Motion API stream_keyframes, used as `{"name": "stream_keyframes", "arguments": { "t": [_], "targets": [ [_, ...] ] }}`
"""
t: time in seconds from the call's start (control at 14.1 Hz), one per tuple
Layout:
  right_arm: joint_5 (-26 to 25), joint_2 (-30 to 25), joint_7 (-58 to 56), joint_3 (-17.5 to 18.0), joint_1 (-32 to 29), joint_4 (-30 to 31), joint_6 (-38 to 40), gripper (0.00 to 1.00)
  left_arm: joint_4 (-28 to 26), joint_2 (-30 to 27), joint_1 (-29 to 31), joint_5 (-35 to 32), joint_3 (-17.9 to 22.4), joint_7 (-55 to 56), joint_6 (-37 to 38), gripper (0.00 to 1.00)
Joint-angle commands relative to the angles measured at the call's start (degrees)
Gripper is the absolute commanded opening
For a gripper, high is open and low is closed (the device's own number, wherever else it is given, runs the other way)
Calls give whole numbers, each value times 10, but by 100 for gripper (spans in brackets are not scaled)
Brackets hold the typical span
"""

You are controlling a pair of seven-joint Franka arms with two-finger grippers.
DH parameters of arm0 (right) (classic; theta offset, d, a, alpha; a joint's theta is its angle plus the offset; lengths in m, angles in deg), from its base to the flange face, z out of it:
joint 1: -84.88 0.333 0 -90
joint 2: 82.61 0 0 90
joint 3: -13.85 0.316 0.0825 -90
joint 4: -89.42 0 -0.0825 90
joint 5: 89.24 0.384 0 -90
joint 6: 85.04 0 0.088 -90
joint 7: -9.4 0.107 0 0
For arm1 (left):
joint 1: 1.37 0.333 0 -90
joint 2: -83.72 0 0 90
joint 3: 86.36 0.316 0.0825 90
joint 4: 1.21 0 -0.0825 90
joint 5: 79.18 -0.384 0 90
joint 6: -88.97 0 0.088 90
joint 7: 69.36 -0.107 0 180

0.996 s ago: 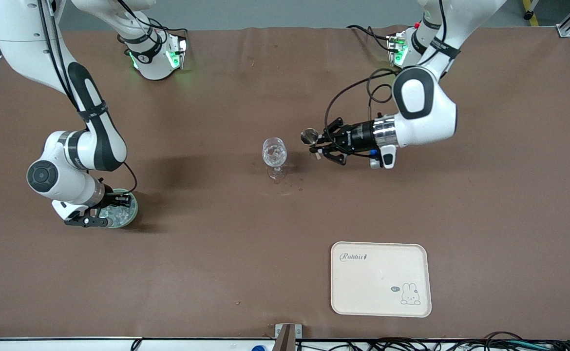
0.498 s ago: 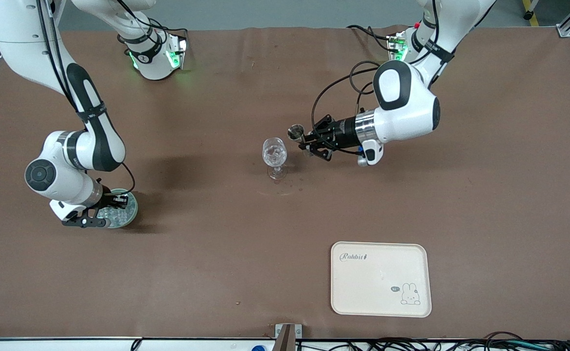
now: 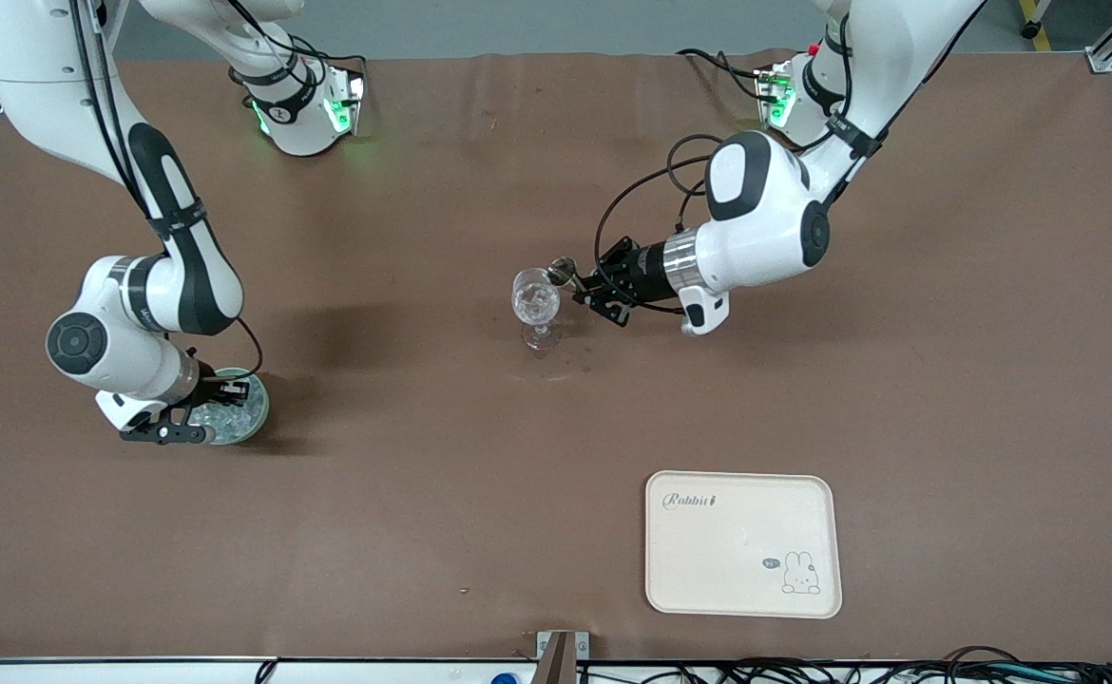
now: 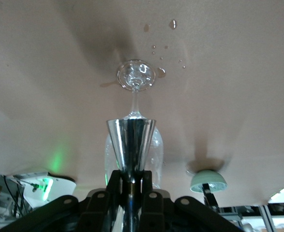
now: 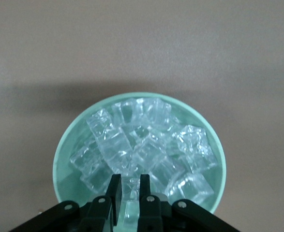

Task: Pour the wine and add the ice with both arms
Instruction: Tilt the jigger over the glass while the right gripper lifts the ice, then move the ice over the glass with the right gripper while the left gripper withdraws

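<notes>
A clear stemmed glass [image 3: 535, 300] stands mid-table with glinting contents. My left gripper [image 3: 583, 285] is shut on a steel jigger [image 3: 563, 271], held tipped at the glass rim. In the left wrist view the jigger [image 4: 131, 144] sits between the fingers [image 4: 113, 181], with the glass [image 4: 136, 75] just past it. My right gripper [image 3: 223, 404] is down in the pale green bowl [image 3: 259, 414] of ice [image 3: 233, 418]. In the right wrist view its fingers [image 5: 114, 193] stand a narrow gap apart with an ice chunk [image 5: 131, 210] between them, among several other chunks of ice [image 5: 146, 140].
A cream tray [image 3: 742, 544] with a rabbit print lies near the front camera, toward the left arm's end. Wet drops [image 4: 167, 47] mark the brown table by the glass foot. The green bowl also shows in the left wrist view [image 4: 208, 180].
My left arm has carried the jigger toward the glass, from beside it up to its rim. My right gripper has barely shifted in the bowl.
</notes>
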Motion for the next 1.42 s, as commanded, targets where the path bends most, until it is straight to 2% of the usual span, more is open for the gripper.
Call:
{"name": "stream_keyframes", "arguments": {
  "t": [0.0,0.36,0.57,1.07,1.35],
  "targets": [
    [3,-2,1,4,-6,-74,104,0,15,7,-7,-55,-10,49,-14,0],
    [3,-7,1,2,-7,-156,198,0,38,32,-9,-214,-21,164,-15,0],
    [3,-40,1,1,-10,-188,249,0,47,42,-15,-287,-22,211,-13,0],
    [4,-140,5,3,-23,-251,378,0,47,38,-15,-371,-39,228,12,0],
    [4,-199,12,8,-32,-258,433,0,44,36,-1,-358,-44,229,12,0]
  ]
}}
